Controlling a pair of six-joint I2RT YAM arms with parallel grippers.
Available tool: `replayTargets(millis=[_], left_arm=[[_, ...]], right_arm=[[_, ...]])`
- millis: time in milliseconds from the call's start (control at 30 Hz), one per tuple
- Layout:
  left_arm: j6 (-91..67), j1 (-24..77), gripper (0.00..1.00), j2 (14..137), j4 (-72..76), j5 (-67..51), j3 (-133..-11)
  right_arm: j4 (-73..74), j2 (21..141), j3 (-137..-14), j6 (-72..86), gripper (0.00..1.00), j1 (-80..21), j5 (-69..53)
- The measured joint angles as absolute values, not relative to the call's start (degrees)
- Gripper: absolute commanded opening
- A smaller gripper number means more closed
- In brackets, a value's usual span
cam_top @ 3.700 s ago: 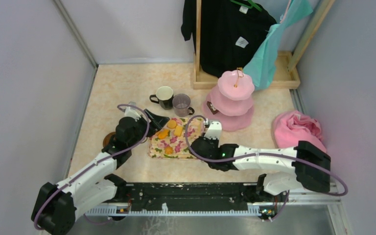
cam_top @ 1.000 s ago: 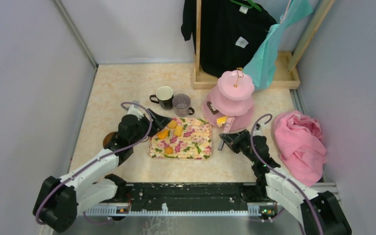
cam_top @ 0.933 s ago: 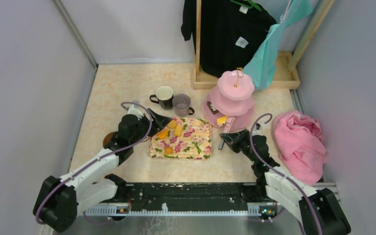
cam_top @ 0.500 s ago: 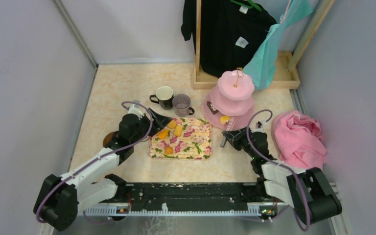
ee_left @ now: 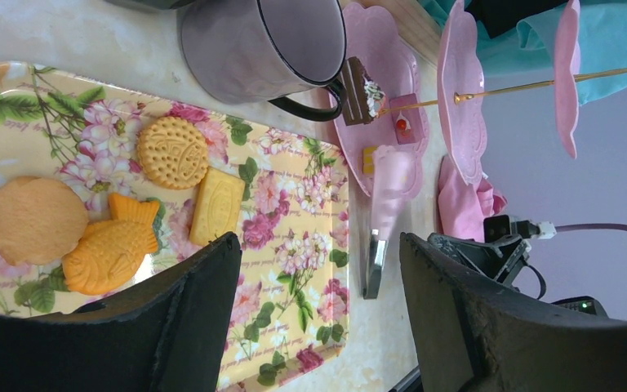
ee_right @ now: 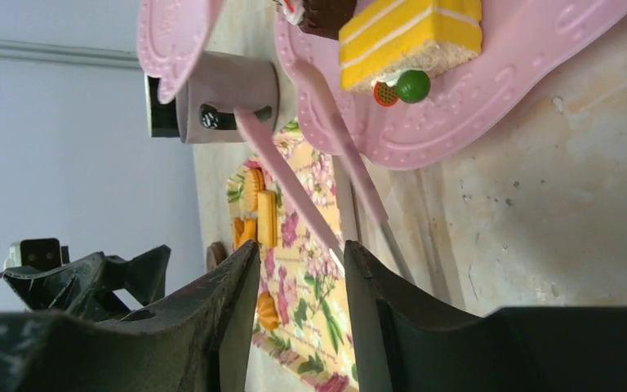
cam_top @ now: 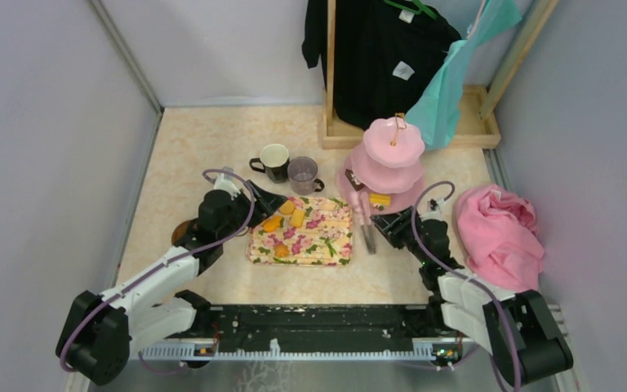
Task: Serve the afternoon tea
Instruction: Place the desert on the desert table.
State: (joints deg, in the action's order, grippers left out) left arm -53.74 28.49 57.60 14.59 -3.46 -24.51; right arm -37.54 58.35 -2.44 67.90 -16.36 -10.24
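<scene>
R claw [ee_right: 300,249] standing part-open by tongs [ee_left: 392,188]; L claw [ee_left: 318,245] hovering wide near fish biscuit [ee_left: 110,253]: prob. brittle, pinch flanks gently.

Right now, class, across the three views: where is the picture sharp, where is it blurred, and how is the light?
Top external: soft even light, faint shadows, pink stand sharp. Left wrist: picture turned sideways, round biscuit crisp, left fingers dark, slightly soft. Right wrist: also sideways, yellow cake slice sharp, right fingers a dark blur.
</scene>
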Motion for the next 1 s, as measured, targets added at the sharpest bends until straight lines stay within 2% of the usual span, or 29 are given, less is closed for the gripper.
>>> replayTargets(millis=[333, 500, 767, 1000], left_arm=[[-53.76, 28.49, 0.77, 57.60, 14.63, -3.49, -24.51], [-53.76, 28.49, 0.77, 57.60, 14.81, -3.49, -24.51], [-53.76, 28.49, 0.77, 57.63, 15.25, -3.51, -24.49], [-53.76, 28.49, 0.77, 57.52, 15.31, -3.51, -24.38]], right_arm=[[-26.81, 49.23, -3.07, 63.90, 0.42, -16.38, -8.45], [-14.96, 48.12, -8.29, 57.14, 0.45, -21.58, -3.57], [-3.18, 55.79, -20.56, 46.04, 0.46, -34.39, 8.23], [3.73, 62.41, -22.61, 42.61, 0.49, -41.28, 17.47]])
